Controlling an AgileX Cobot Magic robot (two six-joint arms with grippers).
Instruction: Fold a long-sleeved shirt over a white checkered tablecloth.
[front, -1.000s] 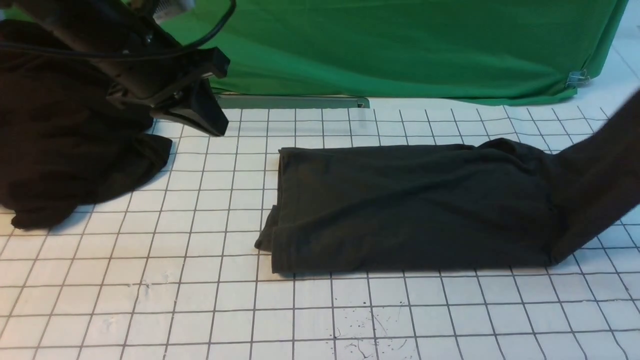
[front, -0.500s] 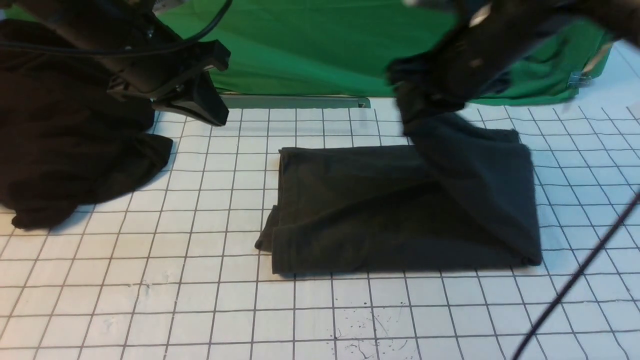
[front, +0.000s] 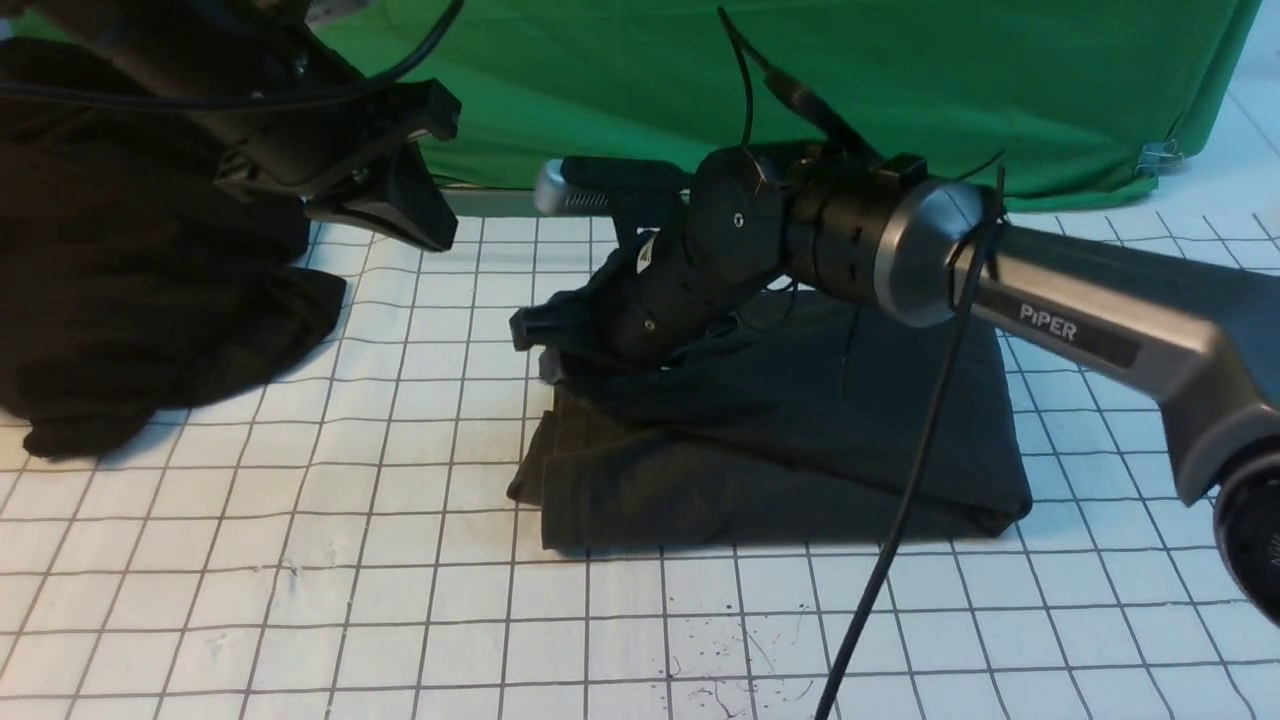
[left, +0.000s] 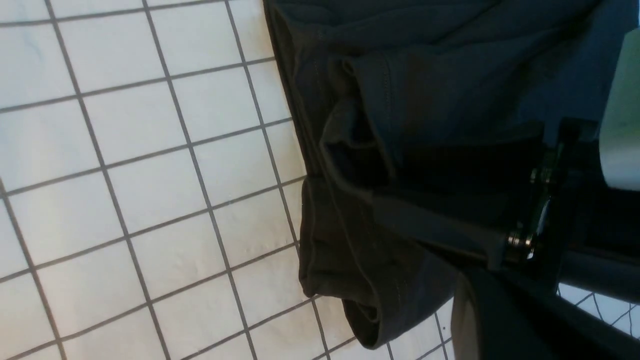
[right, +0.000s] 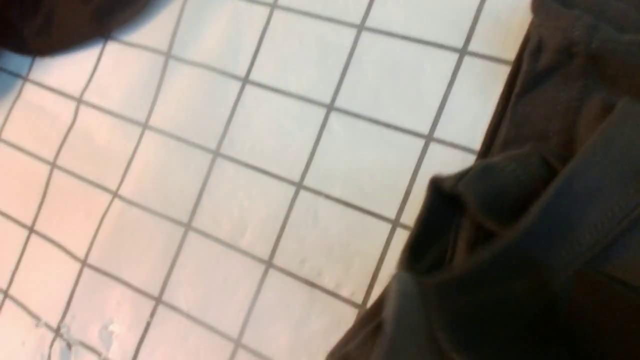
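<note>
The long-sleeved shirt (front: 800, 440) lies as a dark grey folded rectangle in the middle of the white checkered tablecloth (front: 400, 600). Its right part is doubled over the left; no print shows. My right gripper (front: 540, 350) reaches across from the right and sits low at the shirt's left end, fingers apart, with the top layer's edge lying under it. The right wrist view shows that edge of the shirt (right: 550, 150) bunched beside a grey finger (right: 400, 310). My left gripper (front: 425, 240) hangs shut and empty above the cloth at the back left, looking at the shirt's end (left: 400, 100).
A shapeless black heap of cloth (front: 130, 300) lies at the far left beneath the left arm. A green cloth (front: 800, 90) hangs along the back behind a grey bar (front: 590, 203). The right arm's black cable (front: 900, 520) dangles over the shirt's front edge.
The right arm swept from the far right to the left, carrying the shirt's right end over the rest and laying it down. Its jaws came apart. The left arm stayed put.
</note>
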